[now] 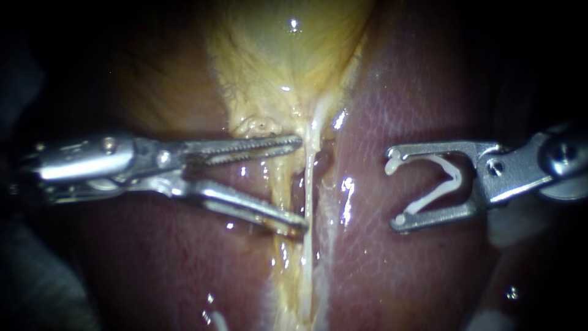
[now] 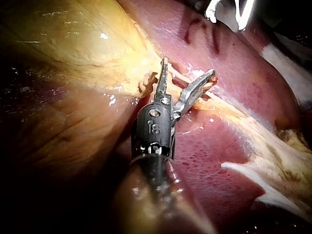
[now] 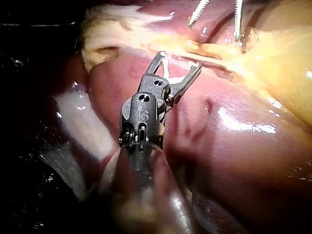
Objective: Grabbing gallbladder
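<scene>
Yellow tapered gallbladder [image 1: 288, 55] long axis vertical, narrow end down; left instrument [image 1: 301, 182] jaws wide, empty; right instrument [image 1: 395, 189] jaws hold white clip [image 1: 456, 179].

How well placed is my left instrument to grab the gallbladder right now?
Probably yes. The left instrument is open right at the narrow end of the gallbladder, with nothing between them; the right instrument, holding a clip, sits apart over the liver.

Gallbladder [image 1: 288, 61], upper part out of view
</scene>
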`<state>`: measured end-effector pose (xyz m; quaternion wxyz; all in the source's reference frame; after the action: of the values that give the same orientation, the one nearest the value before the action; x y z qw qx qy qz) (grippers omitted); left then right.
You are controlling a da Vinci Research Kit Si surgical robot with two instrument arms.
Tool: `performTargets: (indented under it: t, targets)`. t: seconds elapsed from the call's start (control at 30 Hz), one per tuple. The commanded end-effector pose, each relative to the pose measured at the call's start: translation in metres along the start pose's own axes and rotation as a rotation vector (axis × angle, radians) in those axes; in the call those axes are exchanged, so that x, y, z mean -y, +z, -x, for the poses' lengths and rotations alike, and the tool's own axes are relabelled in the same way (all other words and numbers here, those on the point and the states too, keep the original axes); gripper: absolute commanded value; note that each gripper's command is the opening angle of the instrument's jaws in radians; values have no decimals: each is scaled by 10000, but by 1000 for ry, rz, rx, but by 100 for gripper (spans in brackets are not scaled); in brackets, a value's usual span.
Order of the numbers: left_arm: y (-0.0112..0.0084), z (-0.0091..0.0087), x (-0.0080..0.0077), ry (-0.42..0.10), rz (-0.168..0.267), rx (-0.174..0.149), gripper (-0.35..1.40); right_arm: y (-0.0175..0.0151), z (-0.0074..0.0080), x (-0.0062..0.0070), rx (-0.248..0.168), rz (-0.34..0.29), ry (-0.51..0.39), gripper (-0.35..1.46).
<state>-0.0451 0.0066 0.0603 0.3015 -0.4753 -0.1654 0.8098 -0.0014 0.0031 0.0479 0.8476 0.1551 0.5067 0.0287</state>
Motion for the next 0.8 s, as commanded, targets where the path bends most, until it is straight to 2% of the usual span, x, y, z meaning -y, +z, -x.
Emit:
performTargets:
  t: [0.03,0.17,0.27,0.53,0.8]
  targets:
    - [-4,-1,2,-3,-7,-1,71,0,0,0,0,0,0,49]
    - [-17,-7,12,-10,-25,-3,69,0,0,0,0,0,0,49]
    - [-19,-5,20,8,-36,-4,67,0,0,0,0,0,0,49]
    - [-12,6,40,32,-64,-6,59,0,0,0,0,0,0,49]
    - [1,20,64,37,-96,29,54,0,0,0,0,0,0,49]
